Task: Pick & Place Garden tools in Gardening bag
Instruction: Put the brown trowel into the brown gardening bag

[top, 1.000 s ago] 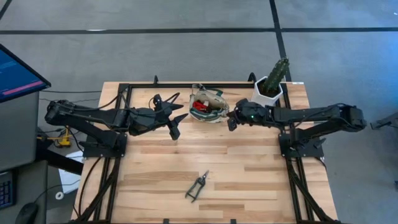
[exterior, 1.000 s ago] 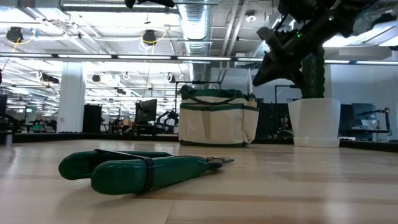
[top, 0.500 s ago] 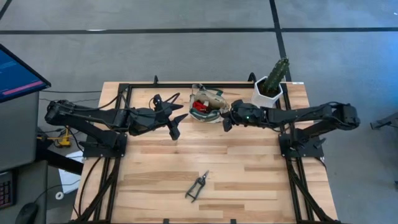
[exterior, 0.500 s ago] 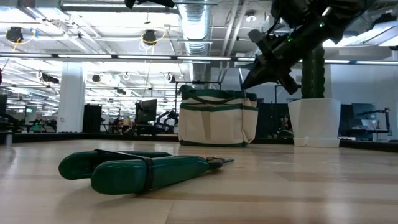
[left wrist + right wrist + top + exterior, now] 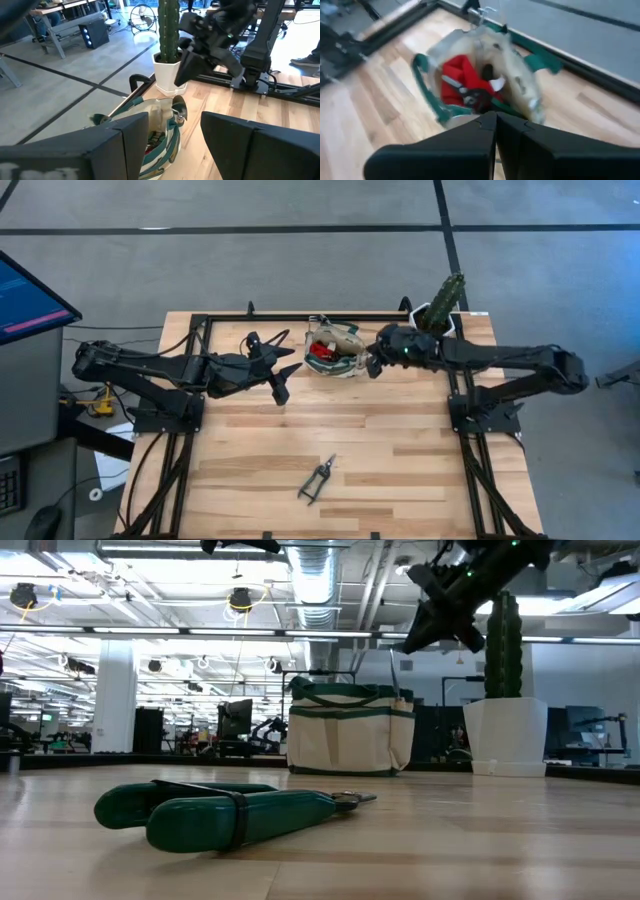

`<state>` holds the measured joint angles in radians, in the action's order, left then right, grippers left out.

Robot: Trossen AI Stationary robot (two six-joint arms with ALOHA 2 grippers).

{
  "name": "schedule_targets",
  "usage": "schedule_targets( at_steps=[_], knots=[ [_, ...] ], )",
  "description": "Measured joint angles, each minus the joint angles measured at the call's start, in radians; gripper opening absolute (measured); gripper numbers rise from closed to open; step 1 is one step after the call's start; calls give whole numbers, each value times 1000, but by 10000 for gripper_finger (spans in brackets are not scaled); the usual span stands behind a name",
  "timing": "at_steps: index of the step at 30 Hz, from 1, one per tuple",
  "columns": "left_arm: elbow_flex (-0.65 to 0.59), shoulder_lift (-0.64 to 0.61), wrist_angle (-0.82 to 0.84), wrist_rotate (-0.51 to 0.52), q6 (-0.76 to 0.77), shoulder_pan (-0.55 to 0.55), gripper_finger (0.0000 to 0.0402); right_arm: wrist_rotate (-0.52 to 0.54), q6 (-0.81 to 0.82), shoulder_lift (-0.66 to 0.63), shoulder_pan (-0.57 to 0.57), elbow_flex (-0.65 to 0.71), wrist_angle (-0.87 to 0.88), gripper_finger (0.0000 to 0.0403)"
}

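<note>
Counting one gardening bag [image 5: 335, 348], one pruning shears [image 5: 317, 478]

No readable text, label, brand, number or sign appears in any view; the blue monitor [image 5: 30, 302] at the left edge of the high view shows only faint lines too small to read.

arms: two, black, jointed | right arm [image 5: 500, 360]: green light
</note>
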<state>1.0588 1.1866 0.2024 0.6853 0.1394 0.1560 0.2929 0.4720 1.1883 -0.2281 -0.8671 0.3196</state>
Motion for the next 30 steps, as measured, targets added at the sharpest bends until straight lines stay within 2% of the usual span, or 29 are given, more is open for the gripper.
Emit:
schedule_targets(
  at_steps=[4,8,13,20,25,30],
  knots=[
    [0,0,0,3,0,0,170,-172,-59,36,-112,-26,17,0],
    [0,0,0,3,0,0,170,-243,-112,79,-193,-56,22,0],
    [0,0,0,3,0,0,170,-427,-170,126,-268,-128,42,0],
    [0,0,0,3,1,0,170,-515,-254,255,-290,-242,206,0],
    [0,0,0,2,5,0,170,-540,-292,323,-289,-282,215,0],
    [0,0,0,-1,26,0,170,-600,-317,330,-297,-316,224,0]
  ],
)
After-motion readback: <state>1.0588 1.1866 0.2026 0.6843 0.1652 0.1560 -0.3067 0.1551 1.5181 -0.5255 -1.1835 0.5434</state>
